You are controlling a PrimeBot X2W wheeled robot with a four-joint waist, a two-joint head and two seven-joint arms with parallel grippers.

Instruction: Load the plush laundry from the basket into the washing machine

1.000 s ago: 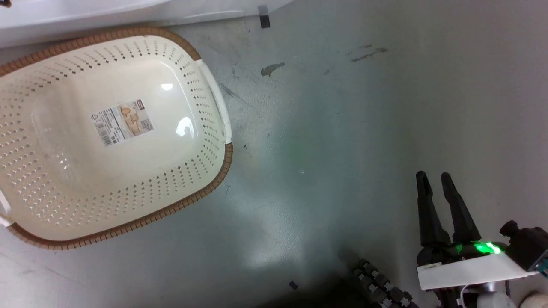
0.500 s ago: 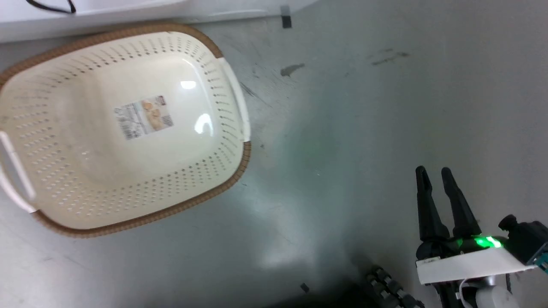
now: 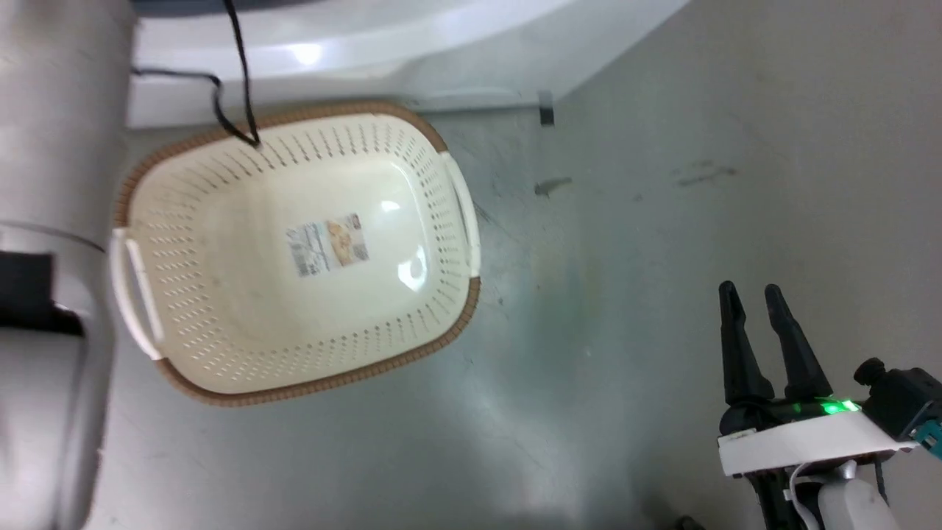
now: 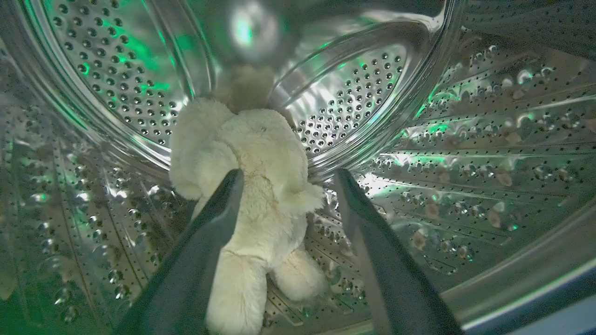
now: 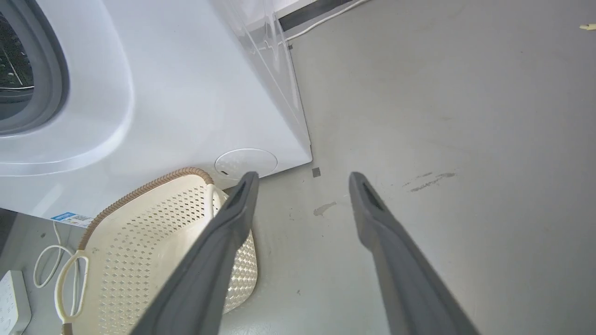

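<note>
Plush laundry inside washing machine, perhaps against spread left gripper

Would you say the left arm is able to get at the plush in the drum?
Probably yes: its open end effector is inside the drum, with the plush right ahead, unobstructed.
</note>
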